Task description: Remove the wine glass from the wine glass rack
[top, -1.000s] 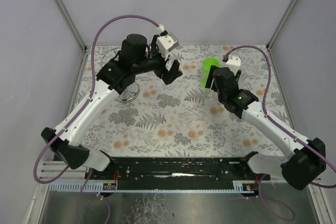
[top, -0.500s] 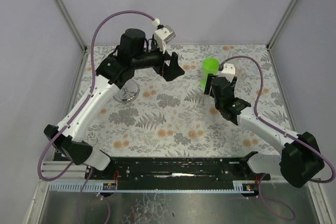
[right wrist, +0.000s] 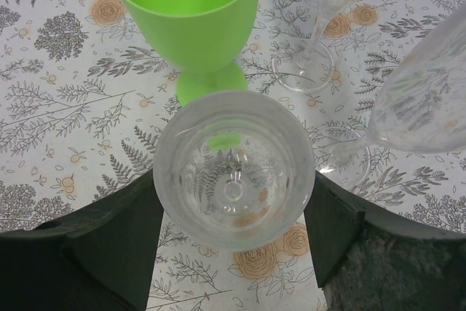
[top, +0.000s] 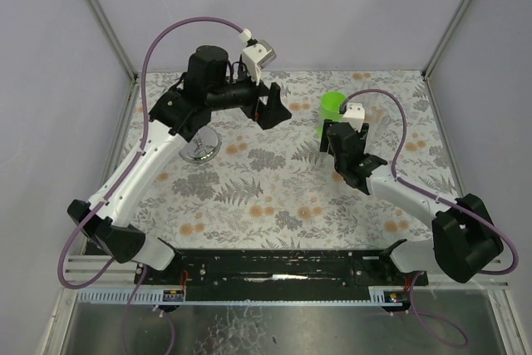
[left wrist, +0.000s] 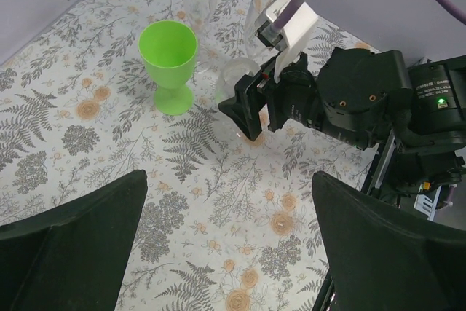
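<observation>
The right tool is clamped round the bowl of the clear wine glass, one finger against each side, above the flowered surface. Just beyond stands a green goblet, then two more clear glasses. The wine glass rack stands well apart to the left, beneath the left arm. The left tool gapes wide and holds nothing.

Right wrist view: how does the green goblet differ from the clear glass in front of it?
The green goblet is opaque; the clear glass is see-through. The green goblet stands free on the table; the clear glass sits between the right gripper's fingers, touching both. Shared: both upright, stemmed, empty, mouths up.
</observation>
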`<act>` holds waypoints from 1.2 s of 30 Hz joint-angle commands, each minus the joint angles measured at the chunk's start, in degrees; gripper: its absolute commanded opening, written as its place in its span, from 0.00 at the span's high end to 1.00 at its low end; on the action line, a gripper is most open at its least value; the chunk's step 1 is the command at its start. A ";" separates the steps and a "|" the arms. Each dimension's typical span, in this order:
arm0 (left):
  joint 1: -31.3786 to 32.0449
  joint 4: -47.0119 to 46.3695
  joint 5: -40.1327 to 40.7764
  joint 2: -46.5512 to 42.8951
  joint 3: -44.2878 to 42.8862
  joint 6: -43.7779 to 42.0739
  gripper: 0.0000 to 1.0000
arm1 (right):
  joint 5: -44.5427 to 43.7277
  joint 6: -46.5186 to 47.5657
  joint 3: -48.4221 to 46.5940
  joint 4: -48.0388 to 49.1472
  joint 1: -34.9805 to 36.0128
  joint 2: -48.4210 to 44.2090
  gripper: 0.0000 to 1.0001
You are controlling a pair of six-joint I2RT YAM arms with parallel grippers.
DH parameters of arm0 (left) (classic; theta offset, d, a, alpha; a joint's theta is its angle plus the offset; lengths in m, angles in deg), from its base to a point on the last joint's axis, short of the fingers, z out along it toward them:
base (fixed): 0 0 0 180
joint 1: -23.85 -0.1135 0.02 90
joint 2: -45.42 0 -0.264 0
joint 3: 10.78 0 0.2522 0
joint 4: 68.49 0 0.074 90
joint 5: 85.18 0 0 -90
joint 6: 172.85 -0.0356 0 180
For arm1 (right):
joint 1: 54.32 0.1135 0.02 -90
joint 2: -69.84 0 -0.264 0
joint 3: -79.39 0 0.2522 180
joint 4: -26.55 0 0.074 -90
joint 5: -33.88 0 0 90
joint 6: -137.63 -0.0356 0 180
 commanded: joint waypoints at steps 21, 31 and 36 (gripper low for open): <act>-4.98 -0.31 0.92 -0.93 -2.74 -0.87 0.06 | -2.22 -4.79 -11.15 -11.36 0.23 -9.17 0.01; -7.92 -9.35 13.17 -4.27 8.60 -1.88 0.04 | -8.01 -15.11 -12.48 -27.58 0.23 -10.30 0.01; -11.96 -12.46 17.27 -7.28 14.07 -1.30 0.04 | -8.18 -13.10 -6.44 -22.97 0.23 -17.77 0.01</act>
